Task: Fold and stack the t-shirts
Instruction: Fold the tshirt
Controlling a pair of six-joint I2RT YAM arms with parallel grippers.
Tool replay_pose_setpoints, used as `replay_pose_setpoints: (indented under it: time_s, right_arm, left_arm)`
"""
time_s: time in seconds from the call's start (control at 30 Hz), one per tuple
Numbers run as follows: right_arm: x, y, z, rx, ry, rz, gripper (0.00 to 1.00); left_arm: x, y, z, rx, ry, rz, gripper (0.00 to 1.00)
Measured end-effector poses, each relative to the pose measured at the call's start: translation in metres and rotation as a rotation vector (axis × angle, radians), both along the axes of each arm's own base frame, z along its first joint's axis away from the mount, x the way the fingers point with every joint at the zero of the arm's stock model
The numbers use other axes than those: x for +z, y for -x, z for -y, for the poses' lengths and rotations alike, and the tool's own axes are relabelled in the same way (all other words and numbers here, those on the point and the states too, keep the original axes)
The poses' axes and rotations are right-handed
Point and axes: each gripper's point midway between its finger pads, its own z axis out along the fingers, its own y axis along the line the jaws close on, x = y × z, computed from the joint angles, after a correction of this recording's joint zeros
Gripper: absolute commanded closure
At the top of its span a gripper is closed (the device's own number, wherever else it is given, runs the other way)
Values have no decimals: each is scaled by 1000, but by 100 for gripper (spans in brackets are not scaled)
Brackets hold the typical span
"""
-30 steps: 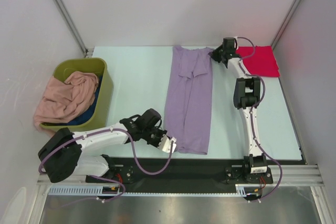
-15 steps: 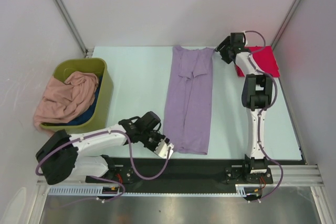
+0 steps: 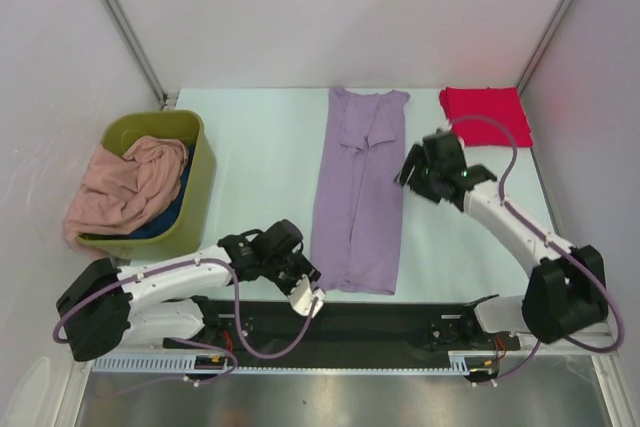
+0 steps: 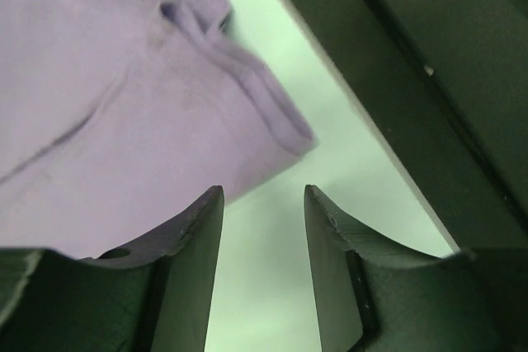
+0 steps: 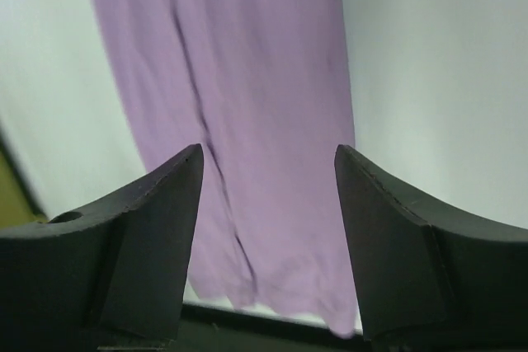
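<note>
We log the right pincer [image 3: 411, 174], spread and empty, swung back from the far corner to beside the purple shirt [image 3: 358, 197], which lies as a long strip mid-tabletop [image 3: 260, 147]. The left pincer [image 3: 308, 299], spread, sits by the near hem. We judge a crosswise fold comes next.

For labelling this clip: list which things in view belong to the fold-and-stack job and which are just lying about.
Job:
lavender-purple cloth t-shirt, folded into a long strip mid-table
bright red cloth t-shirt, folded at the far right corner
salmon-pink cloth t-shirt, crumpled in the olive-green plastic bin
dark blue cloth beneath it, mostly hidden

Lying about:
the olive-green plastic bin
pale green table
</note>
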Motion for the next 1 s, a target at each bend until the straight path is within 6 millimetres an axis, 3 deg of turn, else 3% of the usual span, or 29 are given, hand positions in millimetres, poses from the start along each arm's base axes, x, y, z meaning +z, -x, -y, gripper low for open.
replay_pose_setpoints:
  time_s: [0.13,0.2,0.3,0.37,0.57,0.67,0.77,0.8,0.93,0.97,1.0]
  right_arm:
    - [-60,95,-16,89,44,-205,33]
    - [-80,140,-21,128,60,-275,34]
    - [-90,189,-33,192,28,-307,36]
    - [-94,210,-41,215,-8,-314,36]
    - [-120,232,-51,198,-12,-402,39]
    - [-133,238,-49,182,3,-440,42]
    - [-139,238,-49,174,9,-451,61]
    - [-141,238,-49,174,8,-452,74]
    - [-146,238,-54,178,-19,-454,91]
    - [-146,238,-55,182,-28,-455,100]
    - [-146,238,-56,186,-32,-455,100]
  left_arm:
    - [-18,17,0,-93,-45,32,51]
    - [-29,28,-3,-132,-82,26,51]
    - [-28,29,8,-143,-65,52,54]
    - [-28,28,13,-138,-55,60,54]
    - [-28,23,15,-123,-56,83,57]
    - [-29,22,14,-119,-58,90,65]
    - [-32,21,12,-111,-66,96,86]
    - [-32,20,11,-105,-68,96,97]
    - [-34,19,9,-84,-76,92,100]
    - [-34,19,9,-76,-77,88,99]
    - [-34,19,8,-68,-78,84,100]
